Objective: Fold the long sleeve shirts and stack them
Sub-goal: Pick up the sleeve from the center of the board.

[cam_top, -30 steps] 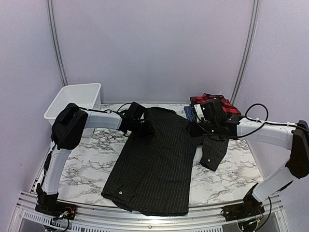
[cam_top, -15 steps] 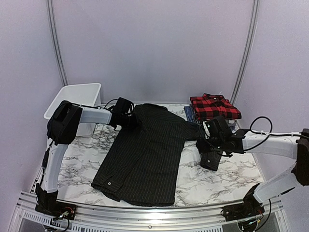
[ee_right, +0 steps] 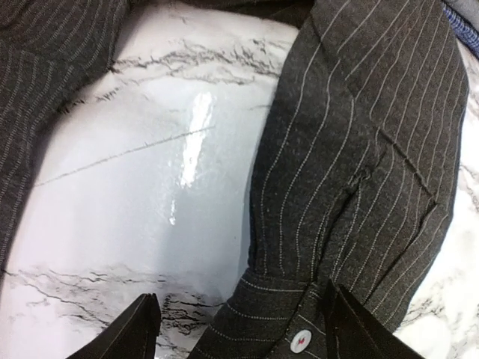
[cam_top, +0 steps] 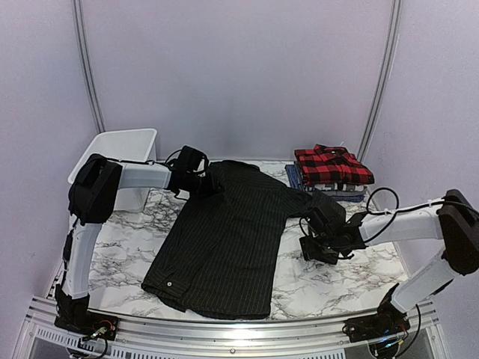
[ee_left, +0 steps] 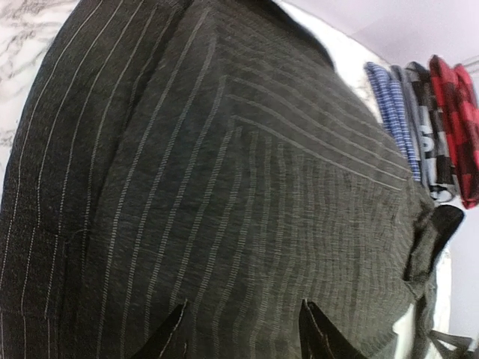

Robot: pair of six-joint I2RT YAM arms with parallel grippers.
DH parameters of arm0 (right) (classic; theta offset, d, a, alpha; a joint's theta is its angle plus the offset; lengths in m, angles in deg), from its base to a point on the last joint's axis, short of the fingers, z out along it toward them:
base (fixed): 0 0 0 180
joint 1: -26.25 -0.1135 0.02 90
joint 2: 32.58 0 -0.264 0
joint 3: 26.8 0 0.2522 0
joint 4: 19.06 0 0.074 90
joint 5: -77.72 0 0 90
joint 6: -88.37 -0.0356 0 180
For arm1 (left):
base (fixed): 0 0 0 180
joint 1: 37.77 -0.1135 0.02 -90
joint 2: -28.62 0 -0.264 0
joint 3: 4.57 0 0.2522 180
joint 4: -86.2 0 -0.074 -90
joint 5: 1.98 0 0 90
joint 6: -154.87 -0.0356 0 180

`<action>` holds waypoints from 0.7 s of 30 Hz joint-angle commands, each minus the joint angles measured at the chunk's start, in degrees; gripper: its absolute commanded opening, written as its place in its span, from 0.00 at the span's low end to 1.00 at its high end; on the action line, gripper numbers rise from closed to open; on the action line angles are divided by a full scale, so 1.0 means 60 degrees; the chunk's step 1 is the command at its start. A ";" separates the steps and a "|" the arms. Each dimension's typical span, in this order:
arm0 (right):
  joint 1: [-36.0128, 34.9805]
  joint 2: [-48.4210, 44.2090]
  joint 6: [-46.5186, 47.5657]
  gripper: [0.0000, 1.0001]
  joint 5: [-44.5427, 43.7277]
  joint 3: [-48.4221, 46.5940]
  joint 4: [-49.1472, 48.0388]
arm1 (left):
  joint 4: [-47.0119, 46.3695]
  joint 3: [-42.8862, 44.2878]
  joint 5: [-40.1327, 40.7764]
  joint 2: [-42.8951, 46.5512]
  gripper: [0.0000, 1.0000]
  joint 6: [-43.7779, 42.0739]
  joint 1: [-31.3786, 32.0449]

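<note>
While black pinstriped shirt (cam_top: 224, 239) is spread mid-table, right gripper (ee_right: 239, 292) is seen wide open astride cuff (ee_right: 258, 321) (nothing clamped); left gripper (ee_left: 243, 303) half-parted at shoulder, hold unclear. Sleeve could be dragged askew if snagged.

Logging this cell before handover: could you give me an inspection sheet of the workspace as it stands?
Surface: marble-patterned table, glossy, no spills seen.
Job's things: black pinstriped shirt spread, one sleeve folded in; folded stack, red plaid on top, far right.
Clutter: white bin, far left.
Tools: left tool jaws apart over the shirt's shoulder; right tool jaws apart at the sleeve cuff.
Cables: black cable loops off the right arm.
Surroundings: plain walls, metal frame; nothing else seen.
</note>
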 commanded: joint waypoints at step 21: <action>-0.0279 -0.0656 -0.0153 0.00 0.2143 -0.3003 0.1694 | 0.0475 -0.2175 -0.1759 0.4127 0.54 -0.0949 0.1382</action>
